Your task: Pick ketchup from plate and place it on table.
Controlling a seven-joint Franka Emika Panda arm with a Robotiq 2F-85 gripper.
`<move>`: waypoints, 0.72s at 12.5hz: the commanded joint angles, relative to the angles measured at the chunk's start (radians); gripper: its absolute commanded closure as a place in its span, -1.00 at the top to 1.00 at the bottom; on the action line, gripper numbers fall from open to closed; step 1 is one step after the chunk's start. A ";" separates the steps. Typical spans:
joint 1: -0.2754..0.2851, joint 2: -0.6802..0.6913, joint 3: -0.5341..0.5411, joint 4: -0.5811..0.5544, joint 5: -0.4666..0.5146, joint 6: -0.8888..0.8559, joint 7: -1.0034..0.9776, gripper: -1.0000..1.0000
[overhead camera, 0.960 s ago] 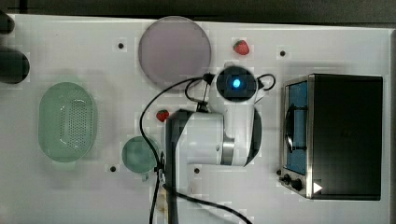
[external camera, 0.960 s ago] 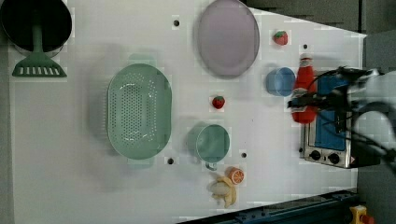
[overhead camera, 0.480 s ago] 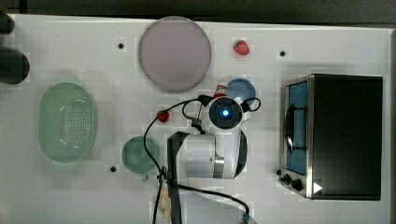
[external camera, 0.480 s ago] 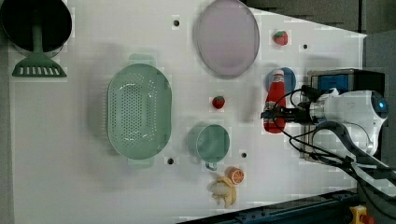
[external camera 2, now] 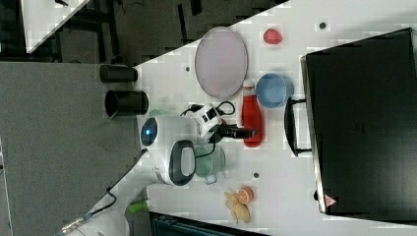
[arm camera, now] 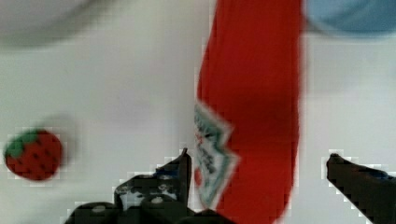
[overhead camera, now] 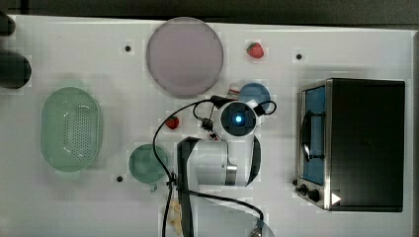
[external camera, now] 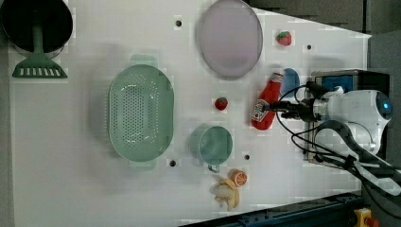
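The ketchup, a small red plastic bottle with a whitish cap (external camera: 265, 105), has just been let go over the big white tabletop (external camera: 85, 189), off the large round pale mauve-grey plate (external camera: 230, 38) and just below it in the left view; its cap points toward the plate, and the small blue bowl (external camera: 290, 78) sits just beside its cap end. In the top view we see the white arm covering the bottle, with a red sliver showing beside the bowl; the left view and the right view show its full length; the wrist view shows the label and a small red strawberry (arm camera: 33, 155) apart from it on the table.

We see the gripper (arm camera: 257, 168) spread wide in the wrist view; one dark finger (arm camera: 180, 170) stands at the label side, the other clear of the opposite side, and we cannot tell whether the nearer one touches. In the left view the arm reaches in from the left view's right, above the bottle's base end; the wrist points down at the table.
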 commanded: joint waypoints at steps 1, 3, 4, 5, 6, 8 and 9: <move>-0.001 -0.071 0.011 0.098 0.012 -0.017 0.081 1.00; -0.001 -0.099 0.020 0.185 0.012 -0.124 0.186 1.00; 0.000 -0.110 0.027 0.236 0.013 -0.192 0.261 1.00; 0.000 -0.119 0.034 0.293 0.013 -0.257 0.340 1.00; 0.001 -0.126 0.042 0.355 0.013 -0.320 0.410 1.00; 0.006 -0.134 0.053 0.483 0.012 -0.468 0.508 1.00; 0.008 -0.134 0.059 0.545 0.012 -0.546 0.529 1.00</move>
